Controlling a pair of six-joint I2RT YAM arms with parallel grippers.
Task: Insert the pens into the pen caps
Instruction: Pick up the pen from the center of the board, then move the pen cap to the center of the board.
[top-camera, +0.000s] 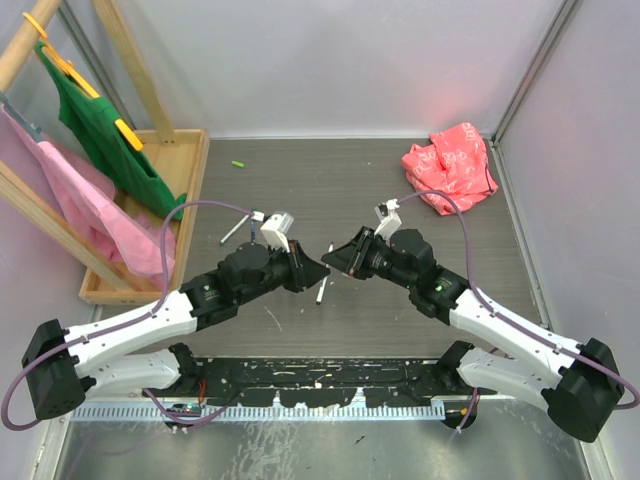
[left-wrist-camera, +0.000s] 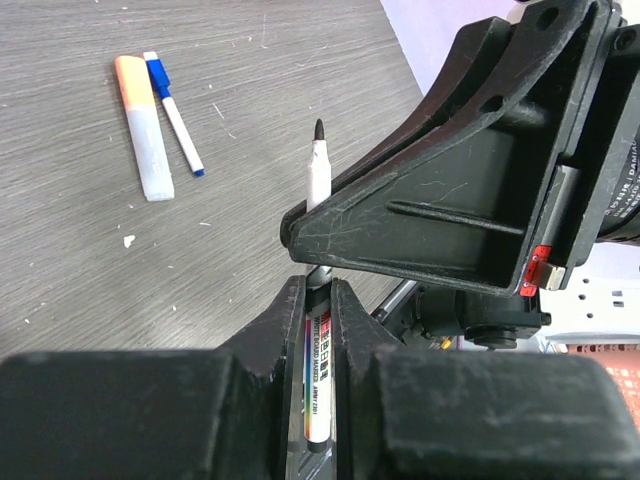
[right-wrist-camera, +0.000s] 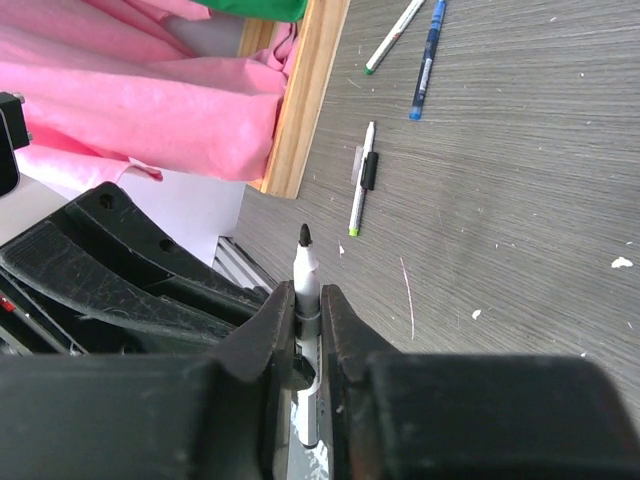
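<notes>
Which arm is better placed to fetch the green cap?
Left, likely: the green cap lies on its side, though the left tool and right tool both grip the black-tipped pen.

Pen (left-wrist-camera: 318, 185) in left hand (left-wrist-camera: 318, 295)

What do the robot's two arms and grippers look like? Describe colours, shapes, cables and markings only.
The left arm and right arm have white links with black joints. A mauve cable loops along each. The left gripper and right gripper are black, scuffed, wedge-shaped; the right carries a red tab. White camera blocks top both wrists.
</notes>
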